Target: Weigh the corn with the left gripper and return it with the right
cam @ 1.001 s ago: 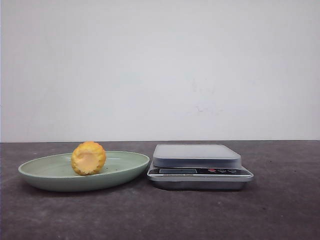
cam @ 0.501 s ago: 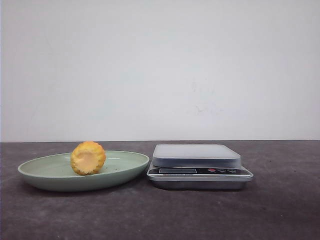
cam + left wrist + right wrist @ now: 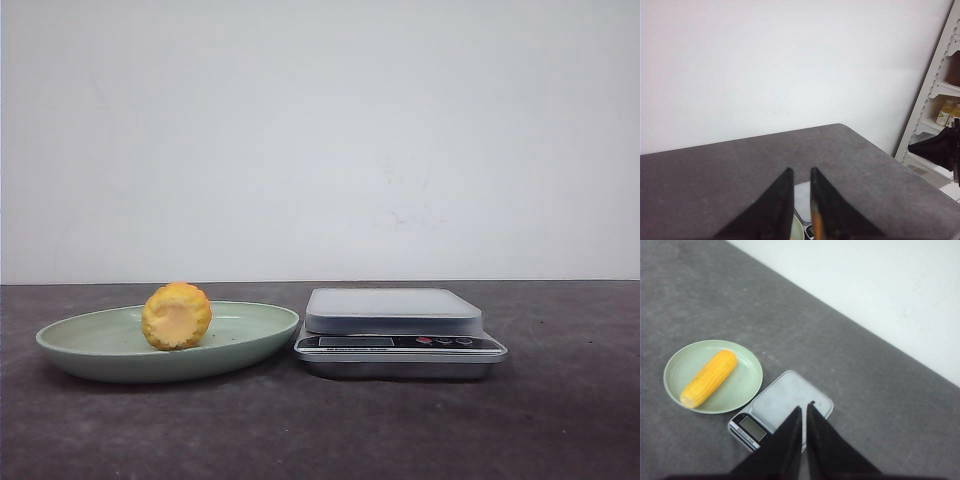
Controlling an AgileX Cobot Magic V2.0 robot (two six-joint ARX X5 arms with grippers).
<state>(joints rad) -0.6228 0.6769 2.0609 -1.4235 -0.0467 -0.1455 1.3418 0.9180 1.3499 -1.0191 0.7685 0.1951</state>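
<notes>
The corn [image 3: 176, 316] lies in a pale green plate [image 3: 70, 350] on the left of the table, its paler round cut end facing the front camera. In the right wrist view the corn [image 3: 709, 378] shows as a long yellow cob across the plate [image 3: 747, 382]. A silver kitchen scale [image 3: 393, 312] with an empty platform stands just right of the plate. My right gripper [image 3: 804, 407] hangs high off to the right of the scale [image 3: 790, 397], jaws together and empty. My left gripper [image 3: 800, 170] is also raised, jaws nearly together and empty. Neither gripper shows in the front view.
The table is dark grey with a white wall behind it. In the left wrist view a white shelf rack [image 3: 940, 100] with bottles stands past the table's right edge, and a black part of the other arm [image 3: 937, 147] shows there.
</notes>
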